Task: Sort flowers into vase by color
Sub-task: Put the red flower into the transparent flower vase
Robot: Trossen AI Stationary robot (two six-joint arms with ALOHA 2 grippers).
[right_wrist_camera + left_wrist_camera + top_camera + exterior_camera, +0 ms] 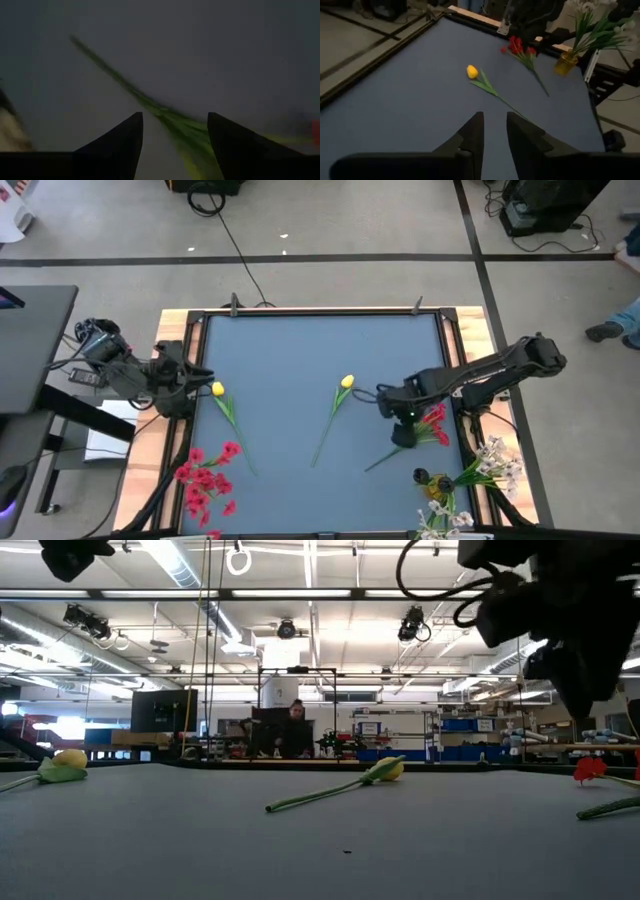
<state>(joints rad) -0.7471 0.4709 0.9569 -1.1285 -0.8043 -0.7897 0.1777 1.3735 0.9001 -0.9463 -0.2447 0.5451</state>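
On the table's right side, the right gripper (402, 438) hangs low over the red flower (434, 423), jaws apart astride its green stem. It seems not yet touching; the close view is blurred. Closing off-centre could flick the thin stem away. The left gripper (494, 134), jaws narrowly apart, holds nothing.
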